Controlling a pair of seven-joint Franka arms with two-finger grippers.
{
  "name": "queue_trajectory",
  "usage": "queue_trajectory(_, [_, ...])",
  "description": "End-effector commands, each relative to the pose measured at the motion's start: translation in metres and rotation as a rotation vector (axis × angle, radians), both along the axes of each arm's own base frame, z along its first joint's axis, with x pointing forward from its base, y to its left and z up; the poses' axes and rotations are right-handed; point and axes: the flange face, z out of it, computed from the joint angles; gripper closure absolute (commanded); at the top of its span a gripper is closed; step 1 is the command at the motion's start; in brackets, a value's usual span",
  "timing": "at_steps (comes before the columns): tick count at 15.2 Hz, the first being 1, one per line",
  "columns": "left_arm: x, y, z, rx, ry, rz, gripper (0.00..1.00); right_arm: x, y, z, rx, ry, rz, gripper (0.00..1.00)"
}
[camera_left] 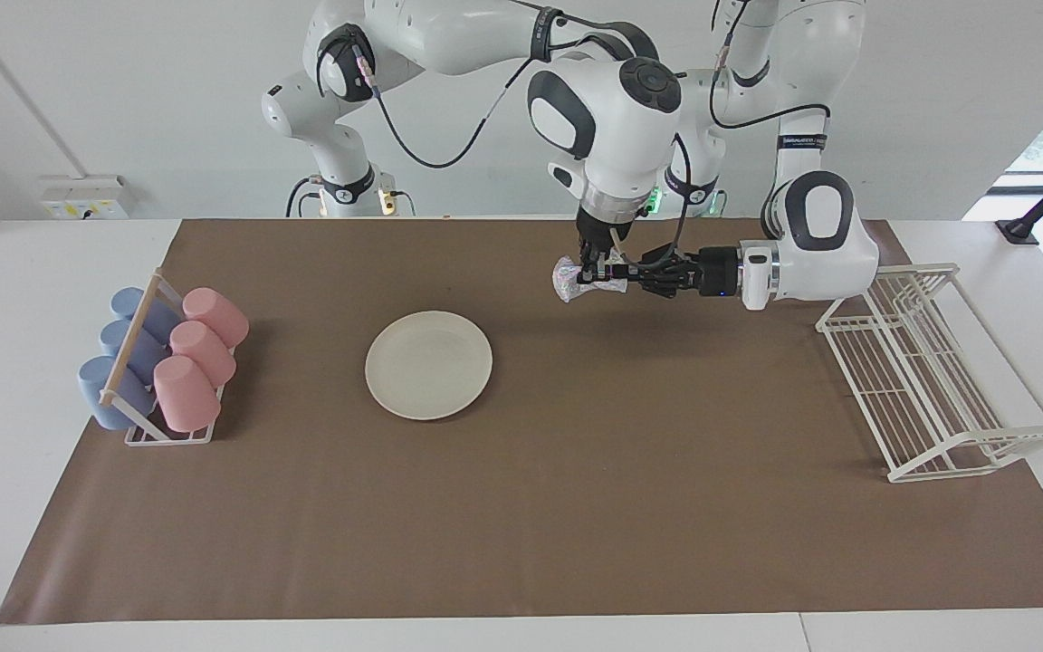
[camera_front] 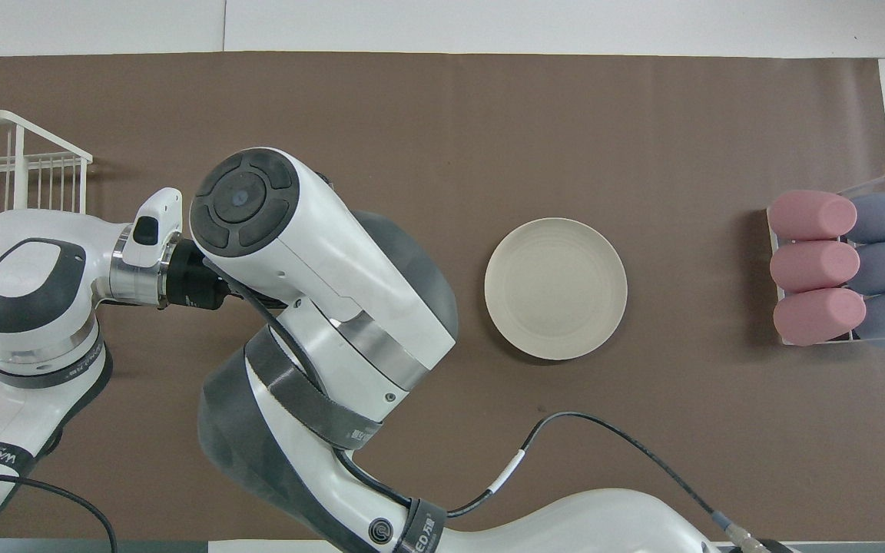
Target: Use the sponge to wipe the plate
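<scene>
Sponge [camera_left: 576, 276]: small, silvery and glittery, wrinkled mesh with faint pink-purple tints, bunched where gripped and flared at both ends; held up in the air over the brown mat [camera_left: 521, 507], above the strip nearest the robots, toward the left arm's end of the table from the plate. Right gripper [camera_left: 588, 274]: pointing straight down from above, clenched on the middle of the sponge. Left gripper [camera_left: 632, 278]: lying level, reaching in sideways from the left arm's end, fingers closed on the end of the sponge that faces it. Both pinching the same pad at once, fingertips just beside each other. Hidden in the overhead view under the right arm's big wrist housing. Plate [camera_left: 428, 365]: round, flat, plain cream-white with a shallow rim, resting on the mat near the table's middle, well apart from the sponge. Pink and blue cups [camera_left: 168, 358] lying in a rack at the right arm's end; white wire dish rack [camera_left: 929, 380] at the left arm's end.
</scene>
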Motion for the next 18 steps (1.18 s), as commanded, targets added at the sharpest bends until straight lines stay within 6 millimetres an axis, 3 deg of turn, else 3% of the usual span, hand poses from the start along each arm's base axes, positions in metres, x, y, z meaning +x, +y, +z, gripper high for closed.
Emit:
queue_trajectory(1, [-0.0033, -0.0058, 0.0003, -0.016, 0.017, -0.014, 1.0, 0.0066, -0.0046, 0.0033, 0.001, -0.022, -0.022, 1.0])
queue_trajectory(11, [-0.0029, -0.001, 0.0005, -0.015, 0.033, -0.012, 1.0, 0.007, -0.0039, 0.0038, 0.006, -0.025, -0.022, 1.0])
queue_trajectory(12, [-0.0026, 0.0005, 0.0004, -0.015, 0.035, -0.01, 1.0, 0.007, -0.0039, 0.0038, 0.006, -0.025, -0.022, 0.67])
queue_trajectory(13, [-0.003, 0.001, 0.0005, -0.016, 0.036, -0.013, 1.0, 0.007, -0.0039, 0.0038, 0.006, -0.025, -0.022, 0.43])
queue_trajectory(14, [-0.0031, 0.0016, 0.0015, -0.018, 0.035, -0.014, 1.0, 0.0069, -0.0041, 0.0037, 0.005, -0.024, -0.022, 0.29])
queue_trajectory(15, [-0.0032, 0.0016, 0.0014, -0.017, 0.035, -0.015, 1.0, 0.0069, -0.0041, 0.0037, 0.005, -0.024, -0.022, 0.0])
queue_trajectory(18, [-0.0034, 0.0017, 0.0011, -0.014, 0.036, -0.017, 1.0, 0.0079, -0.0046, 0.0039, 0.008, -0.026, -0.022, 0.0])
